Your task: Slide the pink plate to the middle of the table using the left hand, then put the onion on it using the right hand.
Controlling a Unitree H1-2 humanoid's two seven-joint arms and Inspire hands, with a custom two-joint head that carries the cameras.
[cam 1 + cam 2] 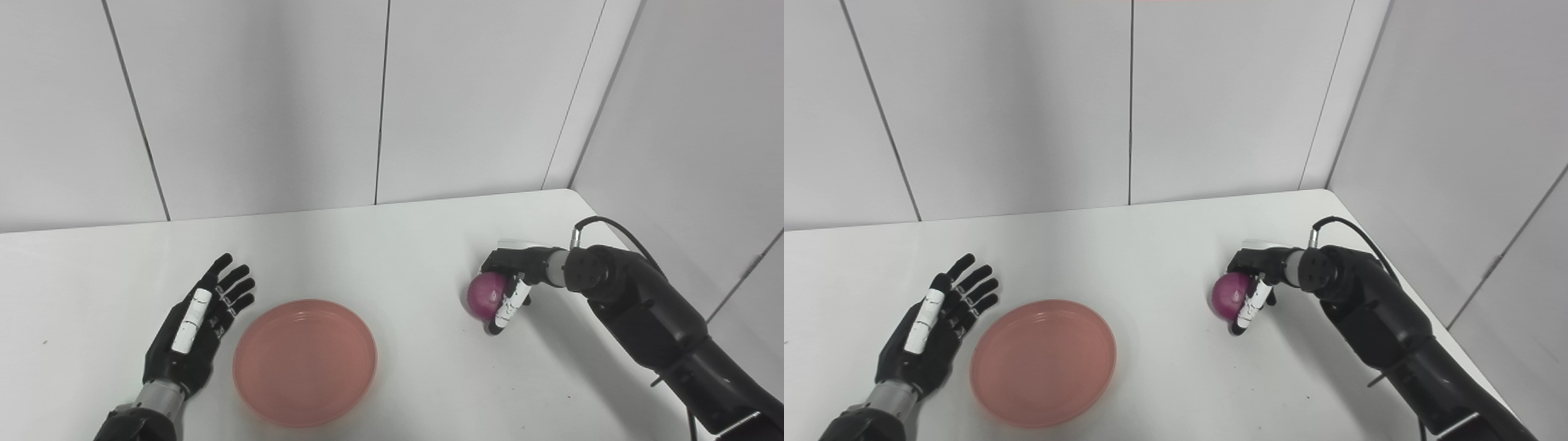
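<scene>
The pink plate (304, 361) lies flat on the white table (392, 245), left of the middle and near the front edge. My left hand (196, 324) rests open just left of the plate, fingers spread and pointing away, a small gap from the rim. A purple onion (485, 295) sits on the table at the right. My right hand (511, 283) is wrapped over its top and right side, fingers curled around it. Whether the onion is lifted off the table cannot be told.
Grey wall panels stand behind the table and along its right side. The table's far right corner (566, 193) is rounded. A black cable (612, 226) loops above my right wrist.
</scene>
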